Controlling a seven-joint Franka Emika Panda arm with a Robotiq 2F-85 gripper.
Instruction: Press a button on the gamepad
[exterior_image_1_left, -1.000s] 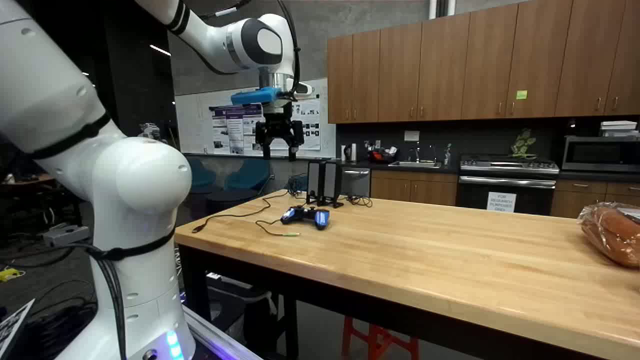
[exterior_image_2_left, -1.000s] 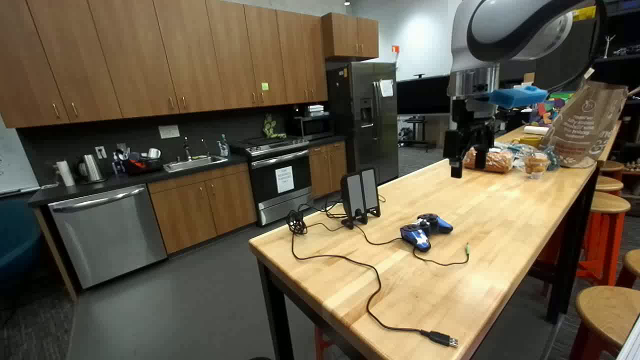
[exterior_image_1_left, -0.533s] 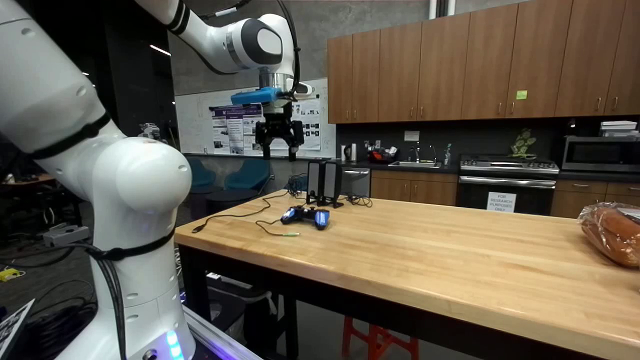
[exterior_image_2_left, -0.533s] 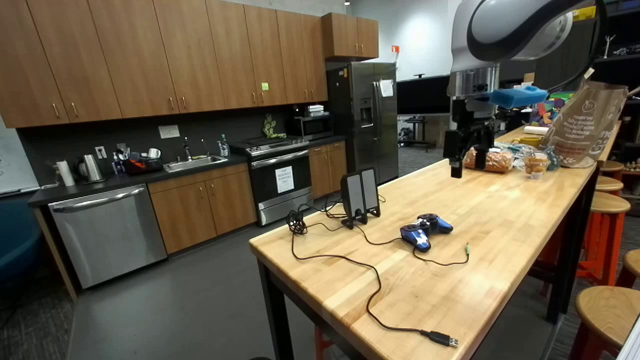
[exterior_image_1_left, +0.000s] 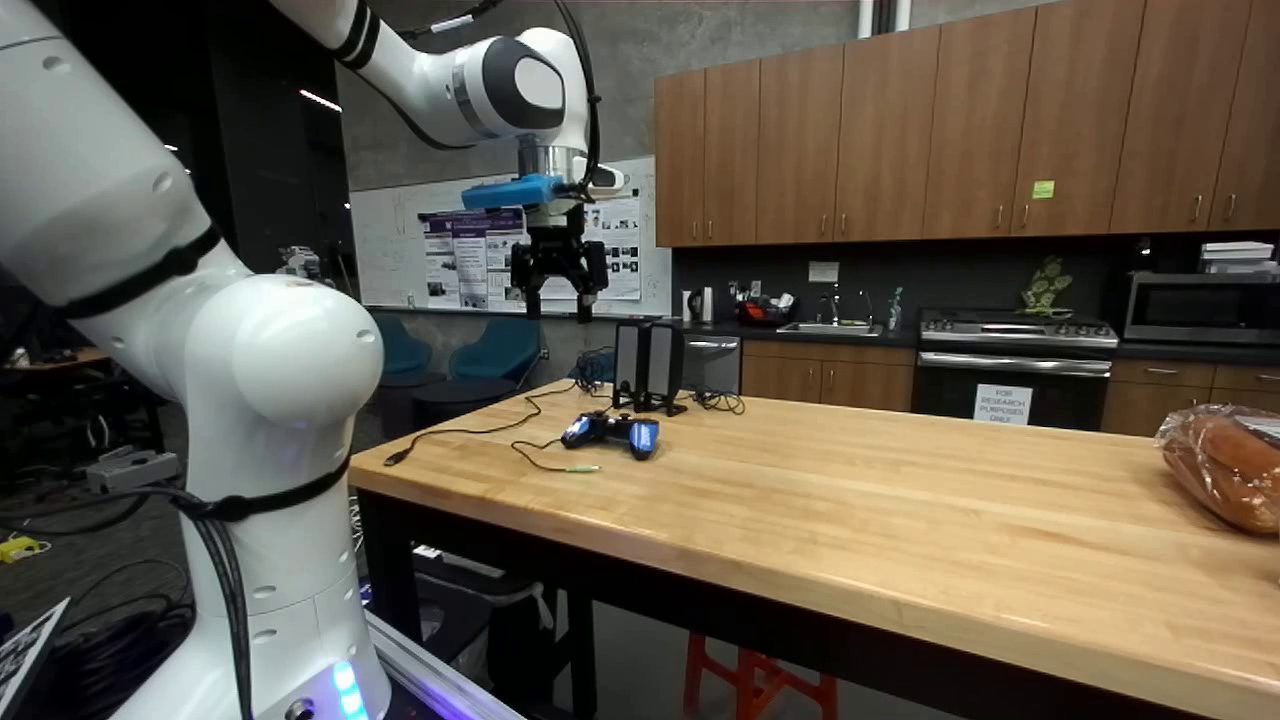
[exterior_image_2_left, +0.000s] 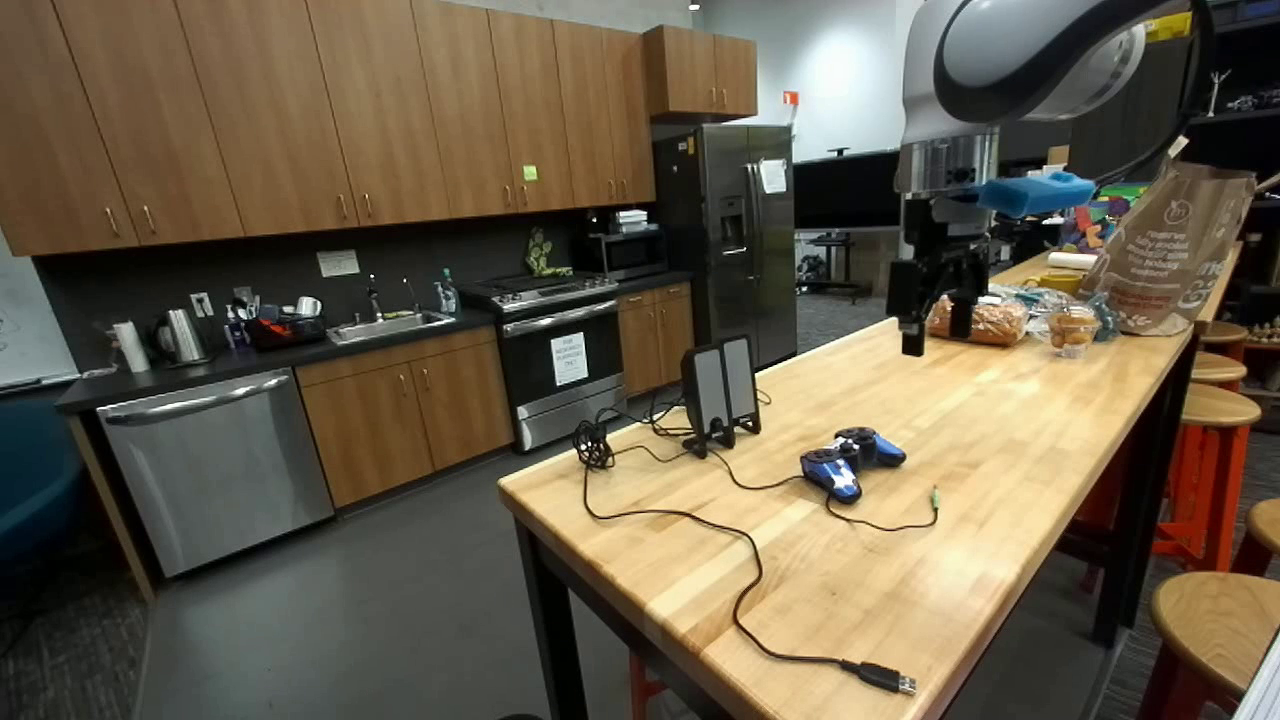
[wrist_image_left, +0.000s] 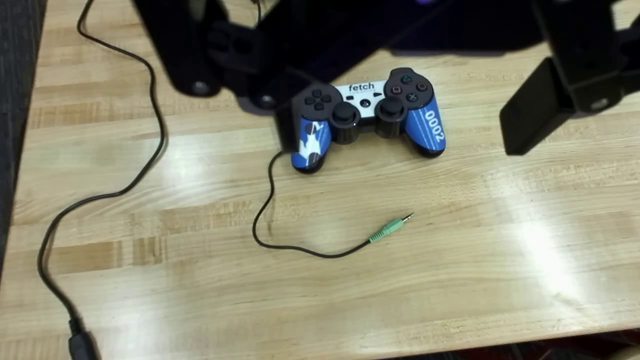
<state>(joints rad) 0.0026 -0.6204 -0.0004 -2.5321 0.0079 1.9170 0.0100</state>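
Fingers (wrist_image_left: 532, 107) wide apart, high above wooden table (exterior_image_1_left: 860, 520) | gamepad (wrist_image_left: 367, 104) face-up on it | green plug (wrist_image_left: 387, 230) near gamepad

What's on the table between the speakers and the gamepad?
A thin black cable, curving from by the speakers toward the gamepad; an exterior view shows it.

We hold our white arm (exterior_image_1_left: 285, 350) bent, our black gripper (exterior_image_1_left: 559, 306) pointing straight down, its two fingers (wrist_image_left: 531, 109) spread well apart
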